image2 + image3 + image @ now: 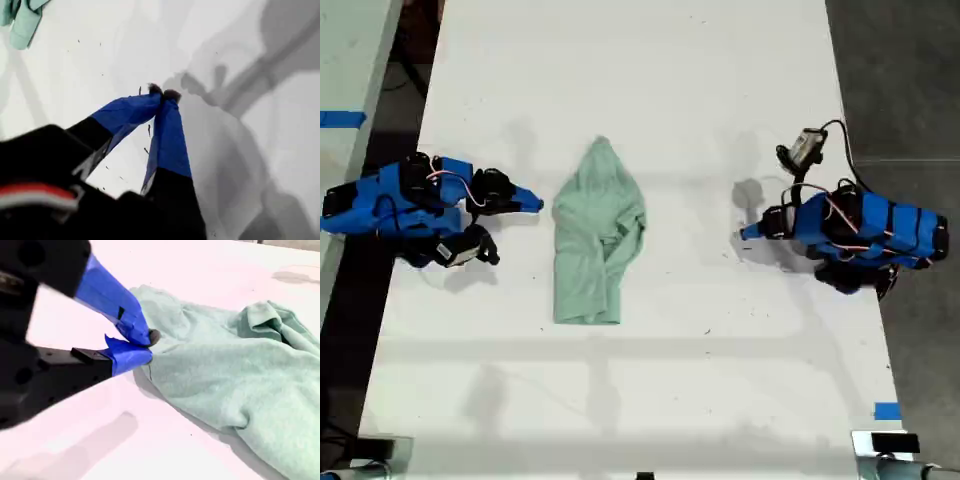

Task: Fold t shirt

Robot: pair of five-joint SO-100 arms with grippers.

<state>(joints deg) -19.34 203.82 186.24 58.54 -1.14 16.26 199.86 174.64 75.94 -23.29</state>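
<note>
A white tabletop [650,60] fills the exterior view; blue tape [887,411] sits near its edge, dark floor [910,80] beyond.

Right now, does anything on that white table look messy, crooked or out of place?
Only the t shirt: it lies in a wrinkled, lopsided bundle in the middle of the table, narrow at one end, layers bunched unevenly. My second gripper sits shut at its edge; my first gripper is shut over bare table. Nothing looks spilled or damaged.
</note>
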